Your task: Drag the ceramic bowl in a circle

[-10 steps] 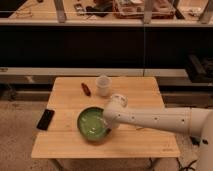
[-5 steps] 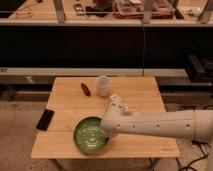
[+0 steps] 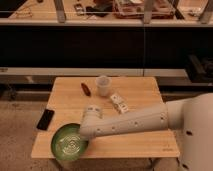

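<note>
Seems to pinch the ceramic bowl [image 3: 67, 144] by its rim with closed gripper [image 3: 86, 134] at the table's [image 3: 140, 100] front-left corner. Probably heavy, rigid, slick-glazed, chippable; best gripped at rim.

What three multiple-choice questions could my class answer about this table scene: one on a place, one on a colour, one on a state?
1. Where is the bowl?
A. beside the cup
B. at the table's near left corner, seen from the camera
C. on the floor

2. What colour is the bowl?
A. red
B. green
C. white

3. How is the gripper?
A. shut, at the bowl's right rim
B. open, above the cup
C. open, resting on the floor

Answers:
1 B, it sits at the corner nearest the camera, close to the phone.
2 B, its glaze is green.
3 A, the arm ends at the rim, far from the cup.
</note>
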You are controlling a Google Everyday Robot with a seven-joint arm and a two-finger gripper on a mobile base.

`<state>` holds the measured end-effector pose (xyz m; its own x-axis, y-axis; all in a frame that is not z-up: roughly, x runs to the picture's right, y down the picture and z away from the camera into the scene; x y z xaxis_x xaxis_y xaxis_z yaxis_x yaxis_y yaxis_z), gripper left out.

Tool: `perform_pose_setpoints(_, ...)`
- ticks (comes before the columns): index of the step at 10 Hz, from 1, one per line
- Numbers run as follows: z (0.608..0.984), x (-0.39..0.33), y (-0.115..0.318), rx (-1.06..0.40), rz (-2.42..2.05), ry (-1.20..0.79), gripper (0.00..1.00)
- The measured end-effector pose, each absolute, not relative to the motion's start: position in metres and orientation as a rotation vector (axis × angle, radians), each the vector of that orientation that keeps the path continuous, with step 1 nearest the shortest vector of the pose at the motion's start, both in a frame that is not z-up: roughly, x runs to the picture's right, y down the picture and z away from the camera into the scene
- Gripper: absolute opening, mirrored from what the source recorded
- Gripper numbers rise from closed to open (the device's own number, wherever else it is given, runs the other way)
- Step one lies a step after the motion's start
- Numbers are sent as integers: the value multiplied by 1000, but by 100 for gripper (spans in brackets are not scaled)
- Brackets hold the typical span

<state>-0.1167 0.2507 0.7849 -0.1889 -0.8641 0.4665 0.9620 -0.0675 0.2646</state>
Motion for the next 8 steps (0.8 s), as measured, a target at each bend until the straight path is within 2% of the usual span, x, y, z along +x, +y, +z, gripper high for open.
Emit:
perform_pose_setpoints(4, 816, -144, 206, -178, -1554, -629, 0)
perform_pose_setpoints(8, 862, -120, 141, -212, -1390, -611, 0)
